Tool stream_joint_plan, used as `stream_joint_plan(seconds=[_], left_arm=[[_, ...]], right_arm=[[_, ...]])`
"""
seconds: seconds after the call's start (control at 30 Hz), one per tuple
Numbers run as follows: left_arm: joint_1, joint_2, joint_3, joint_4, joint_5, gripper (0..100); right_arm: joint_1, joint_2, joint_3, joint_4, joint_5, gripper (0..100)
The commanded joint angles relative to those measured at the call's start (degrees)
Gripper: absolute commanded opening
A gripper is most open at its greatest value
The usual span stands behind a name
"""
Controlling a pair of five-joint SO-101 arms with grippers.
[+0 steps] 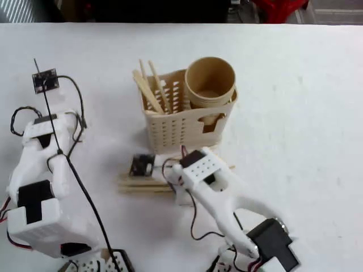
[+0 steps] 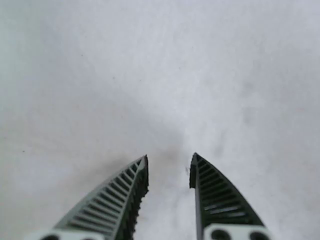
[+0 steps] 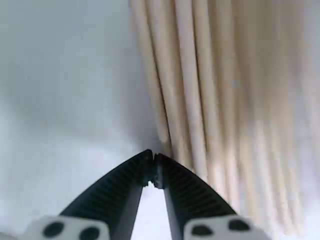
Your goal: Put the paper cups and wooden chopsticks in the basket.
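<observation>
A cream slotted basket (image 1: 170, 133) stands mid-table. It holds stacked paper cups (image 1: 210, 82) and several wooden chopsticks (image 1: 150, 88) leaning in its left part. More chopsticks (image 1: 142, 184) lie in a flat bundle on the table in front of the basket. My right arm (image 1: 198, 167) hangs over that bundle. In the right wrist view my right gripper (image 3: 152, 159) is shut with its tips touching, right beside the edge of the chopsticks (image 3: 200, 90), and nothing sits between the fingers. My left gripper (image 2: 169, 160) is open over bare white table.
The left arm (image 1: 39, 164) sits folded at the table's left side, with black cables (image 1: 79, 181) and a small circuit board (image 1: 45, 80) near it. White table surface (image 1: 295, 113) stretches to the right of the basket.
</observation>
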Motion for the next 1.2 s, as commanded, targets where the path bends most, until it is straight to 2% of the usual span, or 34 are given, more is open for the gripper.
stream_joint_plan(seconds=[0.0, 0.33, 0.7, 0.77, 0.97, 1.17], left_arm=[[0.66, -0.31, -1.41, -0.97, -0.79, 15], [0.66, -0.31, -1.49, -0.97, -0.79, 15], [0.66, -0.31, -1.49, -0.97, -0.79, 15], [0.66, -0.31, -1.49, -0.97, -0.79, 15], [0.66, -0.31, -1.41, -0.97, -0.79, 15], [0.66, -0.31, -1.41, -0.97, -0.79, 15]], right_arm=[[0.92, -0.40, -3.87, -1.54, -2.02, 1.8], [-2.95, -1.71, -1.76, -0.04, -2.81, 1.8], [-2.68, -15.96, -2.99, 1.36, -2.73, 1.8], [-2.68, -15.25, -4.57, 0.84, -2.64, 2.5], [-2.68, -5.85, -8.70, -4.00, -2.29, 14.9], [-2.68, 4.00, -8.70, -11.56, -2.29, 13.0]])
